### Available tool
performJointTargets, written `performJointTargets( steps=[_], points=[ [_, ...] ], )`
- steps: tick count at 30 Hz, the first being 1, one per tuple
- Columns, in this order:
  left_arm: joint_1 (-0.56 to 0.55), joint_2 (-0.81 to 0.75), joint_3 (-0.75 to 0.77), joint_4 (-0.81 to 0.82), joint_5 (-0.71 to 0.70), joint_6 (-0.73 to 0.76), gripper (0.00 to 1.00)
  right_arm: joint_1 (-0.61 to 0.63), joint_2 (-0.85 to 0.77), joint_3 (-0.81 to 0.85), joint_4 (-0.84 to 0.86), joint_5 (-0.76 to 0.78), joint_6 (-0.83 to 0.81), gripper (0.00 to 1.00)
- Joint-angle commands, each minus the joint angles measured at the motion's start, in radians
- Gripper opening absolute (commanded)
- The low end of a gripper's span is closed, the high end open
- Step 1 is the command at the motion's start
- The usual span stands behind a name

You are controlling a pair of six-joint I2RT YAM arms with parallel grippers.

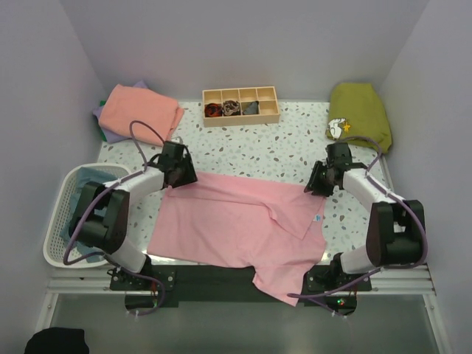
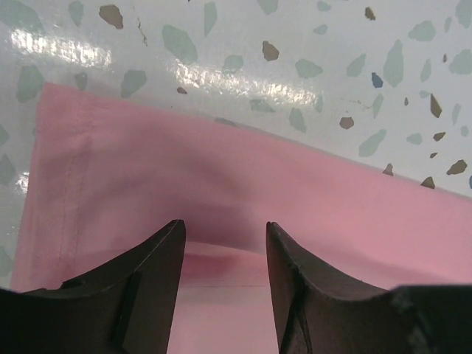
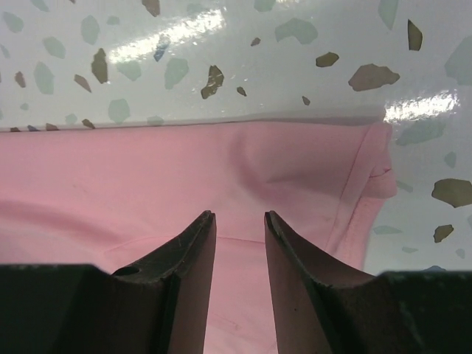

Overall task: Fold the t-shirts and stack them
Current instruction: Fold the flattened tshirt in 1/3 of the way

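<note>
The dark fingers (image 2: 147, 284) of the left gripper (image 2: 225, 225) fill the bottom of its wrist view. They are parted with nothing pinched between them, and the tips stand over the far edge of the pink t-shirt (image 1: 228, 221). The right gripper (image 3: 240, 215) is likewise open, its jaws a little narrower, above the same shirt's far edge near a stitched corner. The shirt lies spread on the speckled table (image 1: 295, 151) between the two arms. Its right part is folded over itself, and one end hangs off the near edge by the arm bases.

At the far edge a wooden tray (image 1: 242, 120) has four compartments in a row, and the three on the left each hold a small dark item (image 1: 231, 108) (too small to name). At the left a white basket (image 1: 53, 221) holds light blue cloth (image 1: 94, 177). In the far left corner a folded salmon t-shirt (image 1: 140, 109) rests on a lavender t-shirt (image 1: 102, 127). In the far right corner lies an olive-green garment (image 1: 359, 107) with a small white print.
</note>
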Motion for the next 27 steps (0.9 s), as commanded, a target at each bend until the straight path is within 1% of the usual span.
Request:
performJointTargets(
  steps=[1,5,8,11,12,13,15,17,18,19,20,22,23,25,27],
  points=[
    [-0.007,0.070,0.007,0.024,0.000,-0.015,0.52,0.002,0.070,-0.021,0.028,0.035,0.028,0.36],
    [-0.007,0.146,0.031,0.038,-0.012,-0.028,0.52,0.004,0.162,0.002,0.042,0.074,0.037,0.36],
    [-0.007,0.210,0.071,0.056,-0.017,-0.032,0.52,0.005,0.242,0.057,0.071,0.088,0.044,0.36],
    [-0.007,0.299,0.160,0.056,-0.023,-0.029,0.52,0.004,0.358,0.167,0.088,0.108,0.048,0.36],
    [-0.008,0.343,0.186,0.046,-0.026,-0.029,0.52,0.004,0.392,0.245,0.073,0.106,0.050,0.35],
    [-0.007,0.365,0.233,0.042,-0.028,-0.029,0.51,0.002,0.467,0.295,0.054,0.102,0.044,0.35],
    [-0.007,0.420,0.281,0.024,-0.038,-0.026,0.51,0.002,0.529,0.412,0.043,0.092,0.039,0.36],
    [-0.007,0.449,0.338,0.019,-0.045,-0.024,0.51,0.004,0.622,0.491,0.033,0.080,0.033,0.36],
    [-0.007,0.472,0.356,0.006,-0.057,-0.024,0.51,0.002,0.653,0.579,0.007,0.078,0.025,0.36],
    [-0.007,0.483,0.388,0.001,-0.063,-0.024,0.51,0.002,0.709,0.618,-0.003,0.071,0.018,0.35],
    [-0.007,0.494,0.404,-0.014,-0.078,-0.023,0.51,0.002,0.733,0.690,-0.025,0.072,0.013,0.35],
    [-0.005,0.517,0.447,-0.036,-0.100,-0.026,0.51,0.002,0.770,0.743,-0.030,0.109,0.010,0.36],
    [-0.007,0.523,0.461,-0.062,-0.126,-0.026,0.51,0.001,0.797,0.801,-0.064,0.126,0.008,0.36],
    [-0.004,0.532,0.487,-0.086,-0.156,-0.023,0.51,0.002,0.813,0.836,-0.075,0.193,0.004,0.36],
    [0.007,0.531,0.485,-0.100,-0.184,-0.023,0.52,-0.002,0.833,0.873,-0.082,0.223,-0.002,0.36]
  ],
)
